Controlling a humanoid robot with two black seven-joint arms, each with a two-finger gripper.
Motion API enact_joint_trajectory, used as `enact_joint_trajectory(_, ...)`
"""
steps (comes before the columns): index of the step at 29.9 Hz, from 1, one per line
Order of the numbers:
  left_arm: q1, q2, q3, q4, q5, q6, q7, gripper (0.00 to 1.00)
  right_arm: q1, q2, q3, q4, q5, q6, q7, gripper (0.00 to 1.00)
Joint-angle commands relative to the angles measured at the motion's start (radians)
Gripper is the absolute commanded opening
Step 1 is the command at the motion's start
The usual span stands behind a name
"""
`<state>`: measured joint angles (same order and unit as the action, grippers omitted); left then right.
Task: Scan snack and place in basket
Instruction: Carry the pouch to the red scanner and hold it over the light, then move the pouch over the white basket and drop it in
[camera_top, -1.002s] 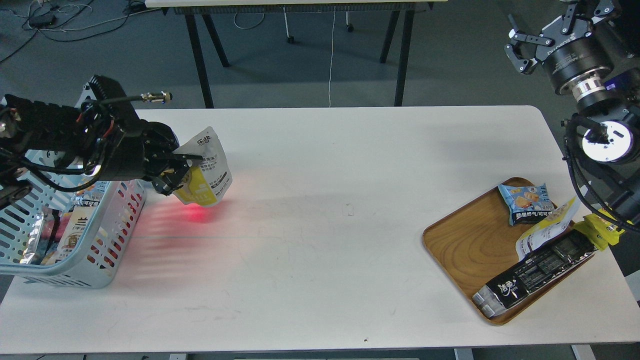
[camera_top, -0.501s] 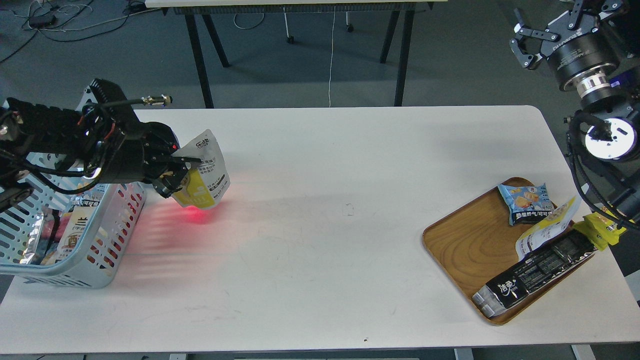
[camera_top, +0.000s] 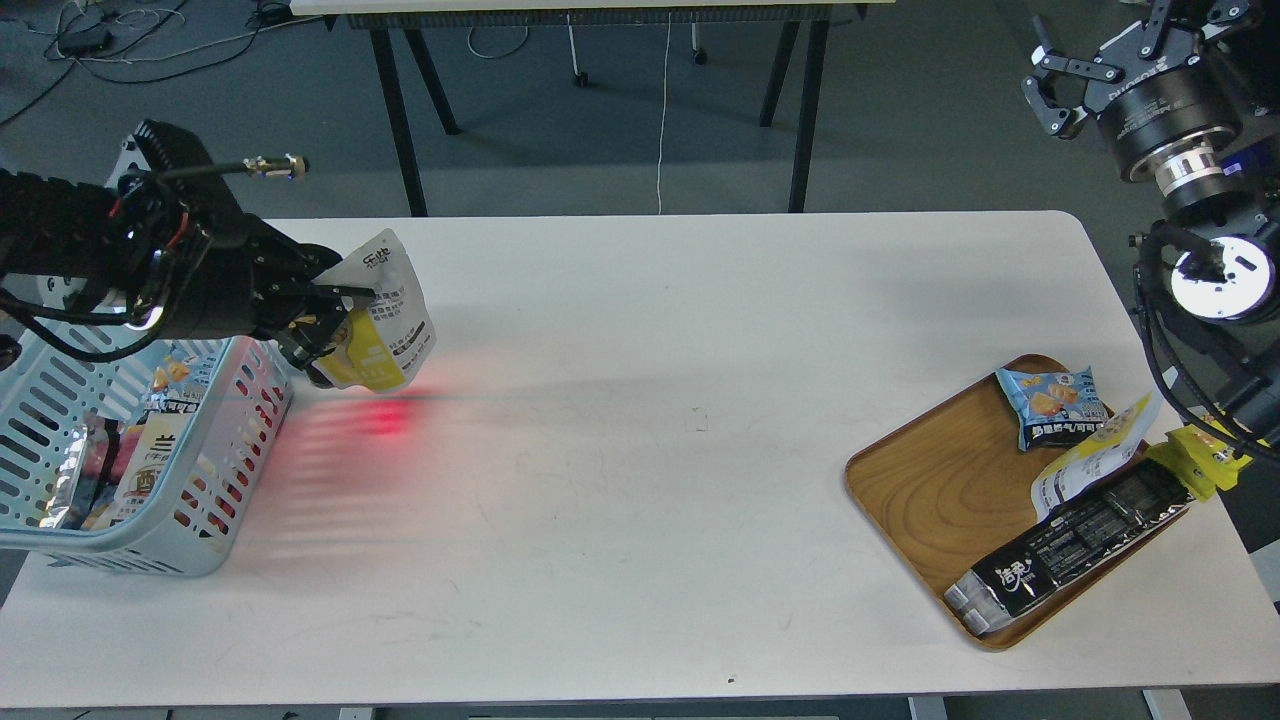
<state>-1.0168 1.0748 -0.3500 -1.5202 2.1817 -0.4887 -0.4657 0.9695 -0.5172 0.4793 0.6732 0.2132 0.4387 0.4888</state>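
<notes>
One snack clamped in my left gripper, at the basket's 1 o'clock corner. Right gripper at 2 o'clock, fingers spread, empty.

White Chinese characters on long black packet, dark print on snack, both illegible

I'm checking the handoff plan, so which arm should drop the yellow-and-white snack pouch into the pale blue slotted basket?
Left. Its gripper already holds the yellow-and-white snack pouch right beside the pale blue slotted plastic basket. The right gripper is open and raised beyond the table's far right corner.
</notes>
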Motion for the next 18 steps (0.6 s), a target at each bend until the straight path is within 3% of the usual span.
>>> enact_joint_trajectory(1,-0.005,0.008,0.005,0.008,0.000,0.000,-0.004,0.01,0.002,0.000,0.005,0.000,0.000,0.000,0.000,0.98)
enact_joint_trajectory(9,-0.003,0.034,-0.007,-0.020,0.000,0.000,-0.005,0.01,0.002,0.000,0.012,0.000,0.000,0.000,0.000,0.98)
enact_joint_trajectory(18,-0.039,0.224,-0.174,-0.038,0.000,0.000,-0.023,0.01,0.003,0.000,0.012,0.000,0.000,0.002,0.000,0.98)
